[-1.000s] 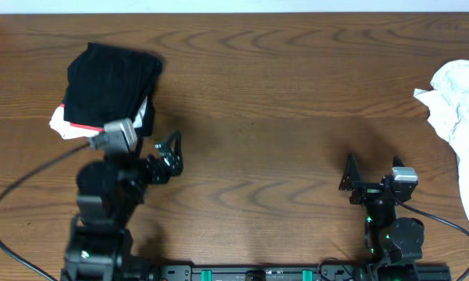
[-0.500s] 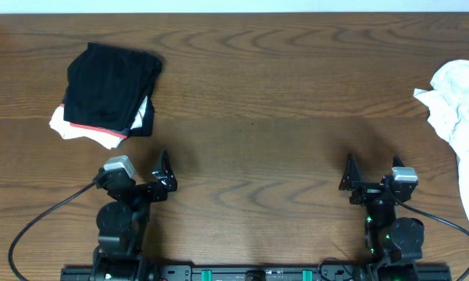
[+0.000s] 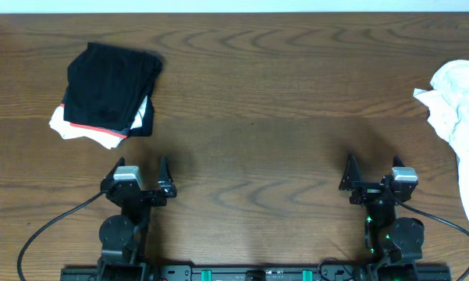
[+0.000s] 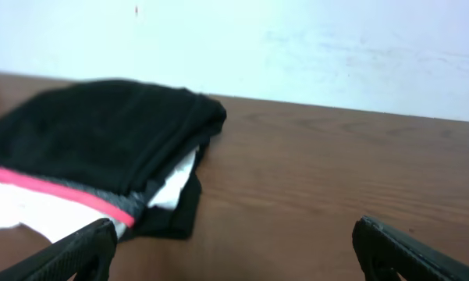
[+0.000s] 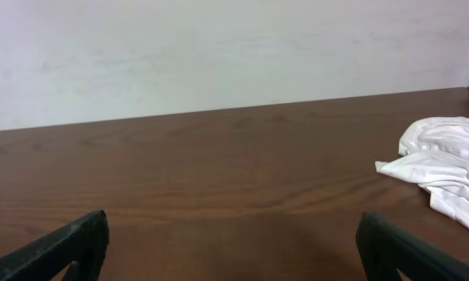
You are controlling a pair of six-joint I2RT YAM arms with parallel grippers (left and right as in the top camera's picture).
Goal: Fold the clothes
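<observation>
A folded black garment (image 3: 109, 87) lies on top of a folded white one with a red edge (image 3: 74, 129) at the table's back left; the stack also shows in the left wrist view (image 4: 94, 144). A crumpled white garment (image 3: 459, 105) lies at the right edge, also seen in the right wrist view (image 5: 445, 168). My left gripper (image 3: 139, 178) is open and empty near the front edge, short of the stack. My right gripper (image 3: 372, 173) is open and empty near the front right.
The brown wooden table (image 3: 257, 117) stretches between the two piles. A pale wall stands behind the table's far edge (image 5: 218, 55). Cables run from both arm bases at the front.
My left arm has drawn back from the folded stack toward the front edge and come down to hover well above the table, gripper open. The right arm has not moved.
</observation>
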